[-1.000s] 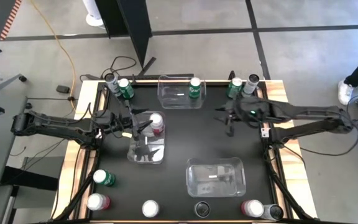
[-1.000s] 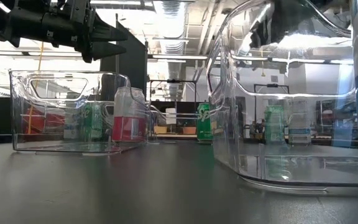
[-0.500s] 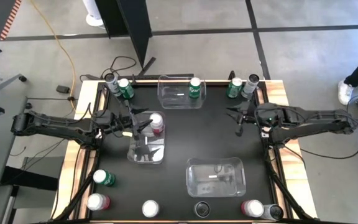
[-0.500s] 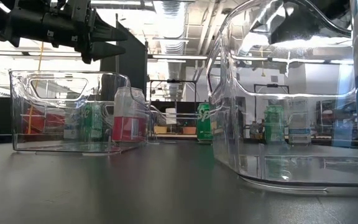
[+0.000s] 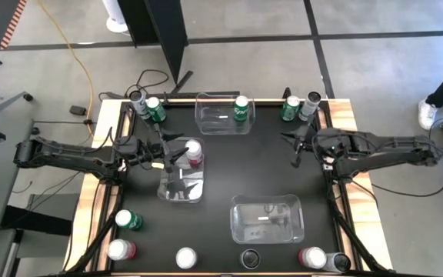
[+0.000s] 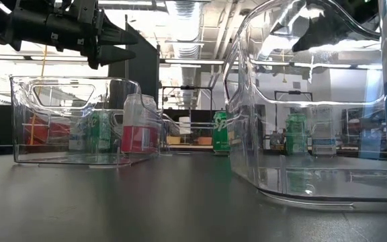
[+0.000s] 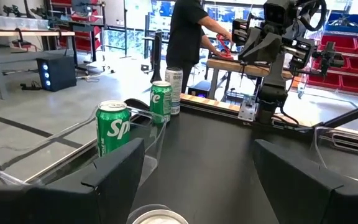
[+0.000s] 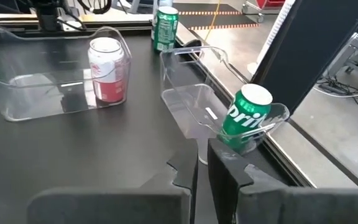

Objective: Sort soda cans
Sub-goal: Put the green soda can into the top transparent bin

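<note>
My left gripper (image 5: 177, 156) hangs open over the left clear bin (image 5: 177, 188), right above a red soda can (image 5: 194, 152) that stands upright on the bin's floor. The can's silver top (image 7: 160, 218) shows below the spread fingers. My right gripper (image 5: 294, 150) is shut and empty, up in the air near the table's right edge (image 8: 202, 165). A green can (image 5: 241, 109) stands in the far bin (image 5: 214, 119). Green and grey cans stand at both far corners (image 5: 154, 109) (image 5: 290, 108), and several more stand along the near edge (image 5: 185, 258).
A third clear bin (image 5: 268, 218), with nothing in it, sits near the table's front right. Both arms reach in from the side edges. A person (image 7: 188, 37) works at a bench beyond the table's right side. Bare black tabletop lies between the bins.
My right gripper has drawn back toward the table's right edge, tipped a little further down, and its fingers have come together with nothing between them. The left gripper and the cans have kept still.
</note>
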{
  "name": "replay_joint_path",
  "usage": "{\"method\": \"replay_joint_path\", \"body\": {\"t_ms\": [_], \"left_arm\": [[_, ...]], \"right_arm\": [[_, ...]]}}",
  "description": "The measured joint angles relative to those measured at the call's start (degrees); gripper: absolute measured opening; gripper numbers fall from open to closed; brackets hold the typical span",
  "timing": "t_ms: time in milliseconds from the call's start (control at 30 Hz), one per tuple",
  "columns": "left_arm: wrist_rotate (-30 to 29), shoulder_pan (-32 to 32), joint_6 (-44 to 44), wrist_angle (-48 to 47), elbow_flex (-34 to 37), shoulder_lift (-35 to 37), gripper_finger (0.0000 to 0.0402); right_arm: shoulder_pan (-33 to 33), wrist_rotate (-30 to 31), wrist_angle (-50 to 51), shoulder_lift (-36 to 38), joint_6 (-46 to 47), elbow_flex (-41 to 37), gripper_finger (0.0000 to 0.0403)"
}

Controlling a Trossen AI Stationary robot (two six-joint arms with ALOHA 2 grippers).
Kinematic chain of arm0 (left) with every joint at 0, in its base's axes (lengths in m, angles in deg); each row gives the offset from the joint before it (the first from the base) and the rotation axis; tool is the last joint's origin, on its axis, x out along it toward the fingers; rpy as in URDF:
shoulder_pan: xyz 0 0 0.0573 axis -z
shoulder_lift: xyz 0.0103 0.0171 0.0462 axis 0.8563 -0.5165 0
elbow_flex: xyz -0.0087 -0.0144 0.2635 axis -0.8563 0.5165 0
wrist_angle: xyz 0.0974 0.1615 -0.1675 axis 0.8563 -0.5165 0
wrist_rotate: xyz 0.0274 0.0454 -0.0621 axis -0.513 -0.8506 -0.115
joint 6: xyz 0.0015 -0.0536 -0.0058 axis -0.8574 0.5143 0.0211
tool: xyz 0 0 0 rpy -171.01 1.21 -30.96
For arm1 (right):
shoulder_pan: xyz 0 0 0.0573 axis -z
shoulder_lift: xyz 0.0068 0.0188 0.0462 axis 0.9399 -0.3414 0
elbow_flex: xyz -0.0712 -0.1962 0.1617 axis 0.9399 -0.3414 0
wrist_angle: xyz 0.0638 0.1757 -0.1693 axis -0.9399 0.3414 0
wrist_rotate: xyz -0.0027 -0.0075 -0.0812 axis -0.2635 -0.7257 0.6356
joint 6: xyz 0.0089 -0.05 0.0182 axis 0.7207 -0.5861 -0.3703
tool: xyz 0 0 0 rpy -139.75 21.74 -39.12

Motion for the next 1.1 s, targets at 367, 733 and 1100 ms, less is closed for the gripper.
{"method": "replay_joint_path", "body": {"t_ms": [367,733,1100], "left_arm": [[-0.2,0.0,0.0,0.0,0.0,0.0,0.0295],[-3.1,0.0,0.6,0.0,0.0,0.0,0.0295],[-3.4,0.0,1.5,0.3,0.0,0.0,0.0295]], "right_arm": [[2.1,0.0,-7.1,-1.5,-10.1,0.1,0.0053],[2.3,0.0,-9.8,-5.0,-11.7,0.1,0.0058],[14.5,0.0,-10.0,-6.1,-2.1,0.1,0.0144]]}}
